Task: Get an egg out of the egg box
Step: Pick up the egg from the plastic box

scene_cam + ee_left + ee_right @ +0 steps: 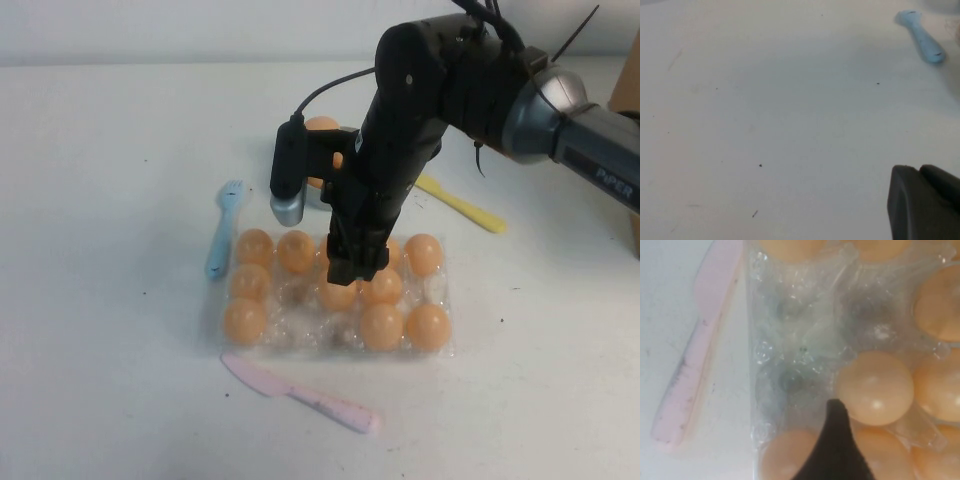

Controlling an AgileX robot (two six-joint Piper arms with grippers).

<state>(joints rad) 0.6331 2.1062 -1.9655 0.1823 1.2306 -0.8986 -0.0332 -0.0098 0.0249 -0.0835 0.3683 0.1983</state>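
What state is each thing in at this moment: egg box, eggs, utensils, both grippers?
egg box: flat on table, partly filled, several cups empty.
egg: seated in its cup, not gripped.
right gripper: open, low over the box's middle.
left gripper: parked over bare table.
blue fork: lying beside box.
pink knife: lying flat.
yellow knife: lying flat.

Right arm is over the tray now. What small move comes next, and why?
Probably lower the right gripper straight down around the egg beneath it, then close. Its jaws stand open just above the middle row of the egg box, holding nothing. The left gripper is parked over bare table.
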